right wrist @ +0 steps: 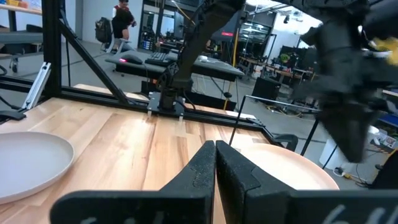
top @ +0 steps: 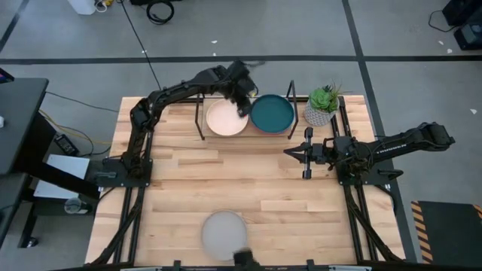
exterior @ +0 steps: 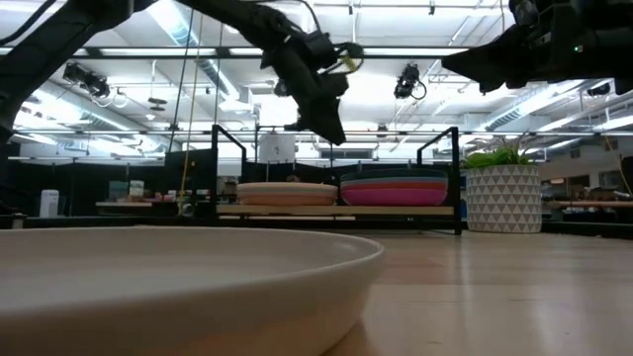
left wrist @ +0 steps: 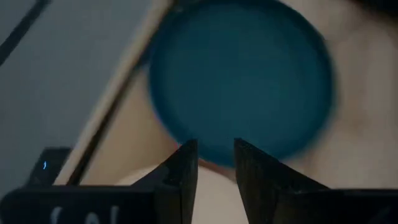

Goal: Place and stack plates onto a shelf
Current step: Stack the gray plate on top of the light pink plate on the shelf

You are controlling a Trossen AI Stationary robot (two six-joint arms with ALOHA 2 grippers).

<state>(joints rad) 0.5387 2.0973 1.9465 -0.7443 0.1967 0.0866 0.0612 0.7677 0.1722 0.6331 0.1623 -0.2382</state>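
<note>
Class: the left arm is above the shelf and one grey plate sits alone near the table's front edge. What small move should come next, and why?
Probably lift the left gripper clear of the shelf: its fingers stand apart, empty, above the gap between the cream and teal plates, while the grey plate waits.

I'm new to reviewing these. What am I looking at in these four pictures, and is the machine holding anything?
Two dark robot arms work at a wooden table. One picture looks straight down from above, one looks level across the tabletop, and the other two come from cameras on each arm's wrist.

At the table's far edge stands a black shelf carrying two stacks of plates: a cream plate tops one, a dark teal plate tops the other, with magenta showing beneath from the low camera. A potted plant stands beside the shelf. A light grey plate waits at the near edge.

The left hand hangs above the shelf between the stacks, fingers parted, holding nothing. The right hand waits shut and empty over the table.
</note>
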